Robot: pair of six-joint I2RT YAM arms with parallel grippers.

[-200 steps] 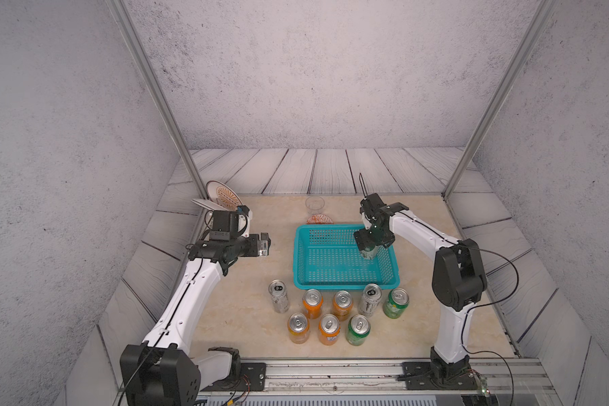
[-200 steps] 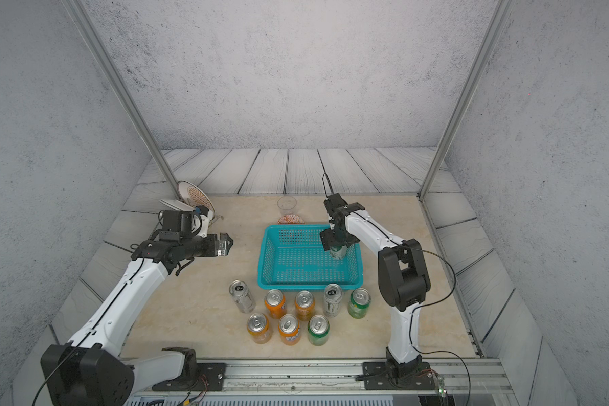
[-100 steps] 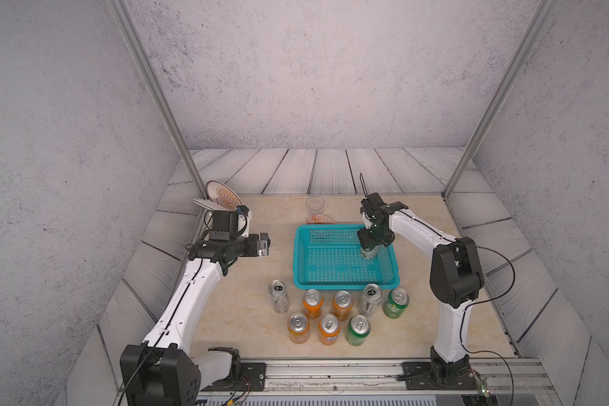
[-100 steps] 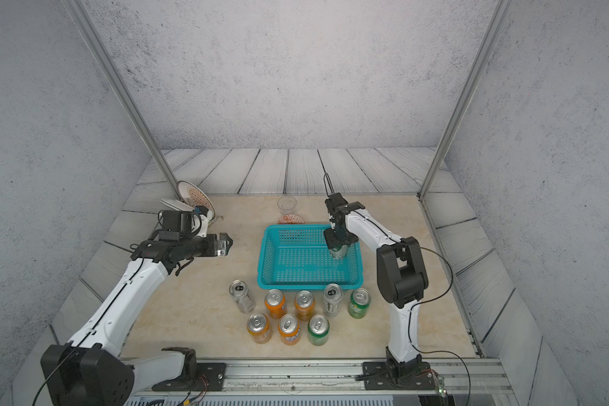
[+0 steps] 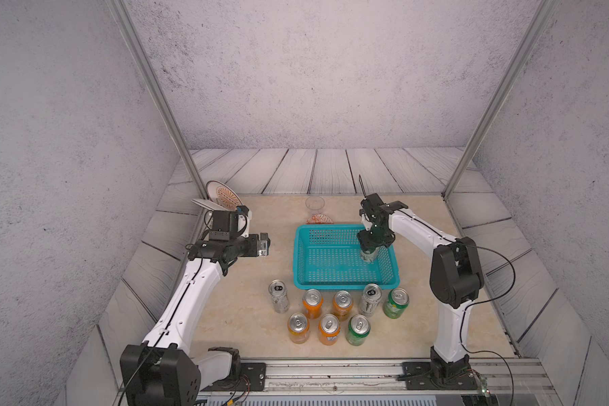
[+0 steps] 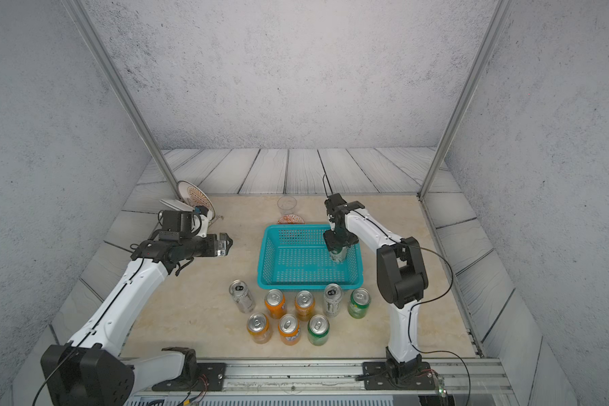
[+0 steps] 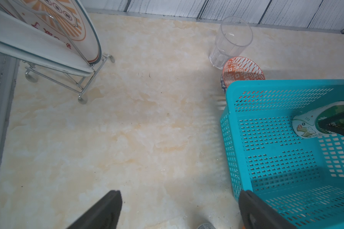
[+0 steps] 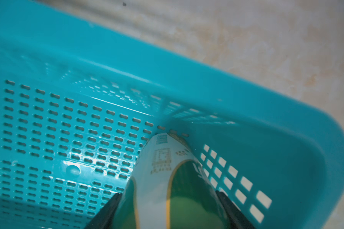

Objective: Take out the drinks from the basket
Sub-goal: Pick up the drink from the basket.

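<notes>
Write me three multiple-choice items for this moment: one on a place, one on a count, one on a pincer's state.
1. Where is the green can that the right pincer grips?
A) inside the basket, by a wall
B) on the table
C) in the plate rack

2. How many cans stand on the table outside the basket?
A) six
B) eight
C) nine

3. The left pincer is:
A) open and empty
B) shut on an orange can
C) shut on the basket's rim

Answers:
1 A: the right wrist view shows mesh floor and wall around it.
2 B: both top views show eight in front of the basket.
3 A: its fingers stand wide apart over bare table.
</notes>
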